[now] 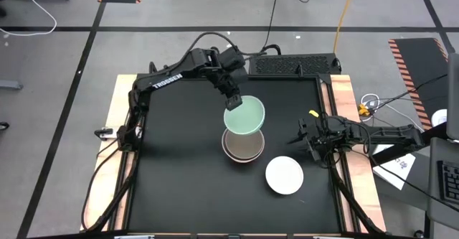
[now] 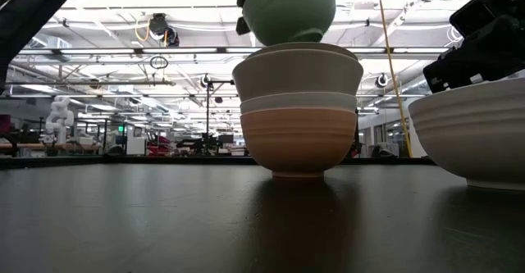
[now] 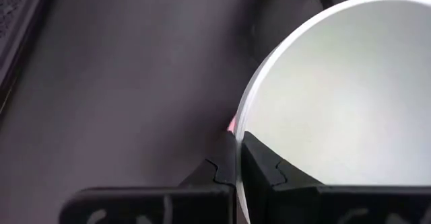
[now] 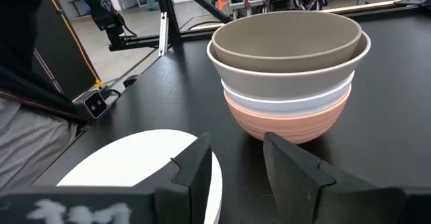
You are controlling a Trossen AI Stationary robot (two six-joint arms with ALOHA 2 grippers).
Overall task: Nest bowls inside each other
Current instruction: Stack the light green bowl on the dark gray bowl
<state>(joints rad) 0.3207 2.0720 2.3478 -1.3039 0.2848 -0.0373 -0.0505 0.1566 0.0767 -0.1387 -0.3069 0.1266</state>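
Observation:
My left gripper [image 1: 231, 100] is shut on a mint green bowl [image 1: 244, 115], which it holds in the air over the far side of a stack [image 1: 242, 146]. In the right wrist view the stack [image 4: 289, 76] is salmon-orange at the bottom, then white, then beige-grey, with a grey-brown bowl innermost. It stands on its foot on the table. In the low view the mint bowl [image 2: 289, 6] hovers right above the stack's rim [image 2: 297, 50]. A white bowl [image 1: 284, 175] stands alone nearer the near edge. My right gripper [image 4: 236, 167] is open, low over the table right of the stack, touching nothing. My left gripper pinches the mint bowl's rim [image 3: 240, 126] on its far-left side, one finger [image 3: 266, 170] inside the bowl and one finger [image 3: 215, 173] outside. The fingers come from the far left, slanting down. The bowl is lifted off the table, mouth up, above the stack.
A black keyboard-like tray [image 1: 294, 65] lies along the table's far edge. The black mat's left half [image 1: 179, 174] holds nothing. The lone white bowl [image 4: 141, 160] sits close beside my right gripper's finger. Cables and floor lie past the table's right edge.

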